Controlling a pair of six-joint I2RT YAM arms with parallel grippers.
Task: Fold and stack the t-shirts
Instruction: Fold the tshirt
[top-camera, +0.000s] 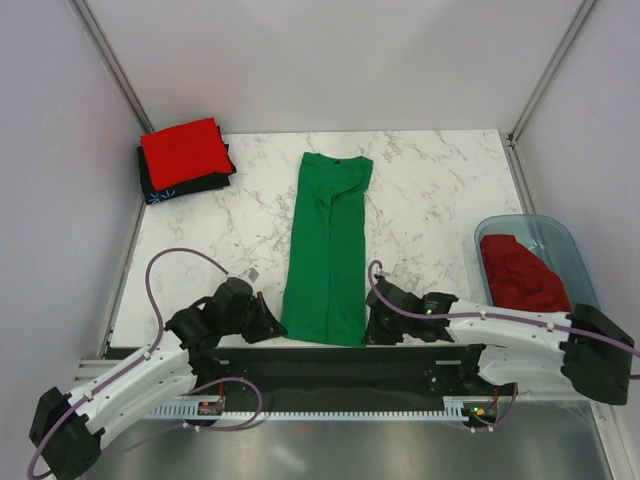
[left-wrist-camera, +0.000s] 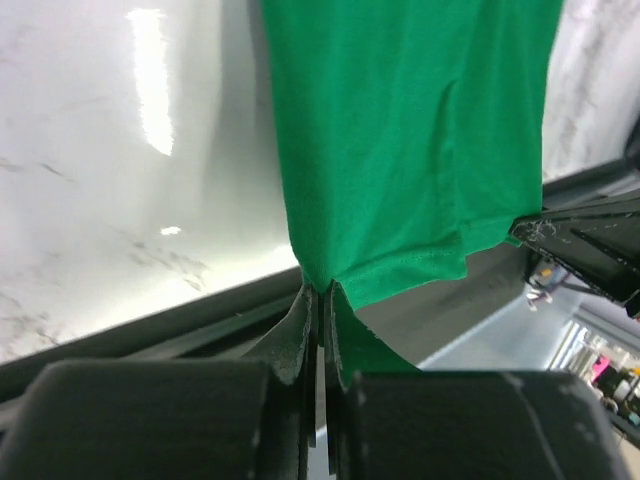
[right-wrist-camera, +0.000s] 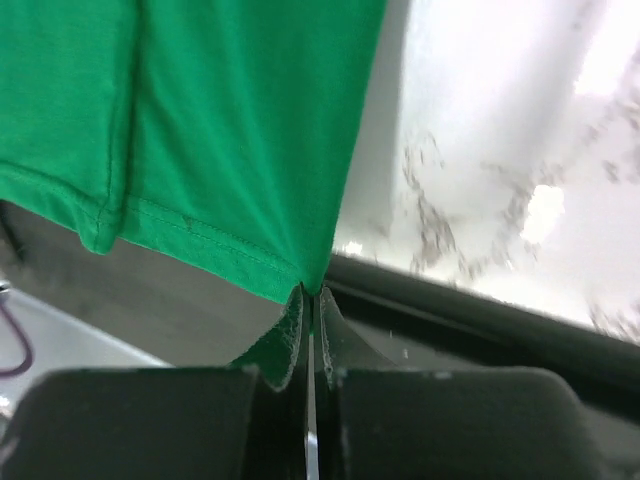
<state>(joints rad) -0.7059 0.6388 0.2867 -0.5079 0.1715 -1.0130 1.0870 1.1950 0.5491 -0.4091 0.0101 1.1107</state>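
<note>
The green t-shirt (top-camera: 327, 248) lies folded into a long narrow strip down the middle of the marble table, its hem at the near edge. My left gripper (top-camera: 275, 327) is shut on the hem's left corner; the left wrist view shows the green cloth (left-wrist-camera: 410, 130) pinched between the fingertips (left-wrist-camera: 300, 320). My right gripper (top-camera: 371, 325) is shut on the hem's right corner; the right wrist view shows the cloth (right-wrist-camera: 220, 130) pinched between the fingertips (right-wrist-camera: 327, 320). A folded red t-shirt (top-camera: 183, 151) lies on a folded black one (top-camera: 162, 187) at the far left.
A translucent blue tub (top-camera: 575, 265) at the right holds a crumpled red t-shirt (top-camera: 520, 273). A black rail (top-camera: 340, 365) runs along the table's near edge. White walls enclose the table on three sides.
</note>
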